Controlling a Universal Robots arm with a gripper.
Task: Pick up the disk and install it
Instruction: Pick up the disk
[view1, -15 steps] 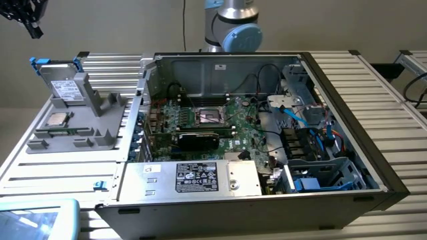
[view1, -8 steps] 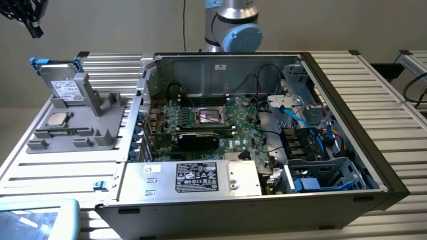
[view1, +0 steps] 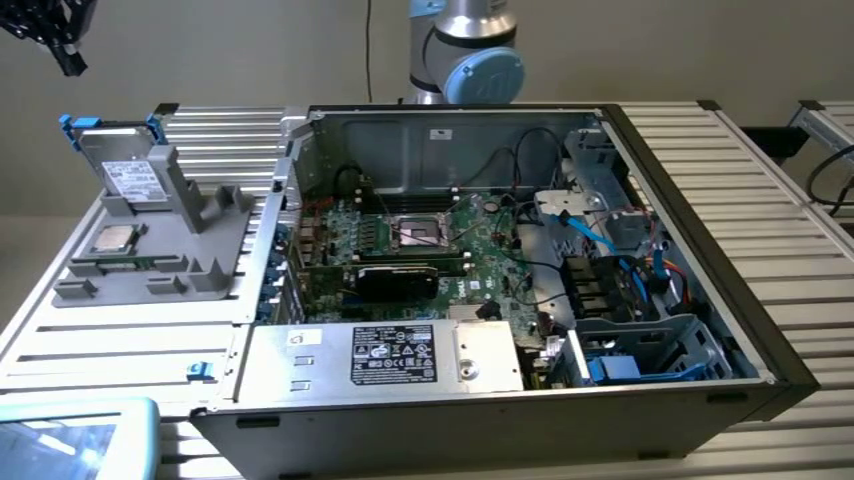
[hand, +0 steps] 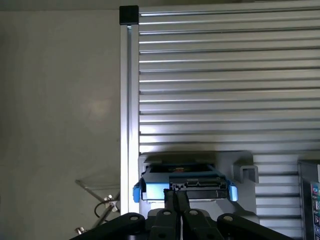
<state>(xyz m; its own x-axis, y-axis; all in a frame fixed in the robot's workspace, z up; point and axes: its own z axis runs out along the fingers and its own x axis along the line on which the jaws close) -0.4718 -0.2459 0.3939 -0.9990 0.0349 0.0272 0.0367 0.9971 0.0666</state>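
Observation:
The disk (view1: 130, 178) stands on edge in a grey holder (view1: 200, 215) at the exterior view's left, its white label facing out and its blue bracket at the top corners. My gripper (view1: 70, 62) hangs high above it, apart from it. In the wrist view the gripper (hand: 176, 196) is shut with its two fingers pressed together and nothing between them. Past the fingertips lies the disk's top edge (hand: 190, 186) with its blue bracket ends.
An open computer case (view1: 694, 230) fills the middle, with motherboard (view1: 414, 240), cables and a blue-trimmed drive bay (view1: 641, 360). A silver box with a black label (view1: 400, 355) sits at its front. A small square chip (view1: 114, 238) lies on the holder. The slatted metal table (hand: 225, 75) runs beneath.

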